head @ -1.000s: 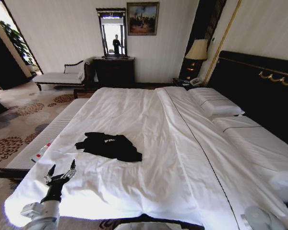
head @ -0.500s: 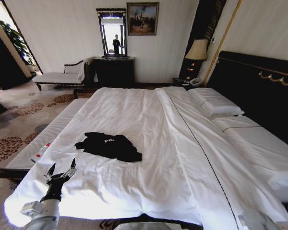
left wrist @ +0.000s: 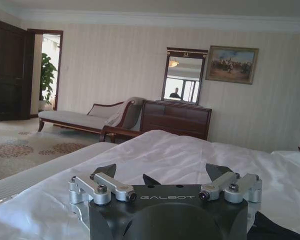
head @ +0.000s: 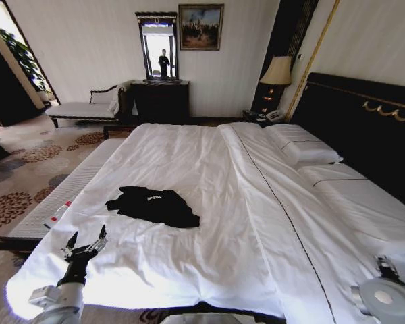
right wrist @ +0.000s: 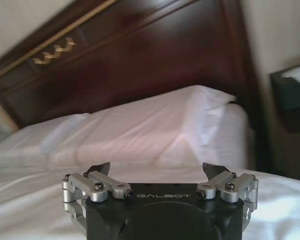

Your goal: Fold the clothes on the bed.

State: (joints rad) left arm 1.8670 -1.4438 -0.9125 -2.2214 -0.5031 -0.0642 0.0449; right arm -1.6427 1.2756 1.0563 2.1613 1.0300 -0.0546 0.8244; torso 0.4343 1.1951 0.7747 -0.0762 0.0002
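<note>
Head view: the bed (head: 209, 202), dressed in white linen, occupies most of the frame, with its dark headboard (head: 364, 128) along the right edge. The clothes (head: 152, 204), a single crumpled black T-shirt with a fragment of white lettering visible, lie on the duvet left of frame centre, toward the lower half. The left gripper (head: 85, 243) stands at lower left, above the near corner of the bed, well apart from the clothes; its fingers (head: 102, 233) are spread and hold nothing. Part of the right arm (head: 385, 300) appears at the lower right corner, beside the pillows (head: 304, 145).

Left wrist view: the left gripper (left wrist: 167, 176) sits at the bottom of the frame with fingers parted and empty, white bedding beyond it, and a dark fold of the clothes (left wrist: 275, 231) at the lower right corner.

Right wrist view: the right gripper (right wrist: 157, 171), fingers parted and empty, faces the pillows (right wrist: 140, 125) and headboard (right wrist: 140, 55).
</note>
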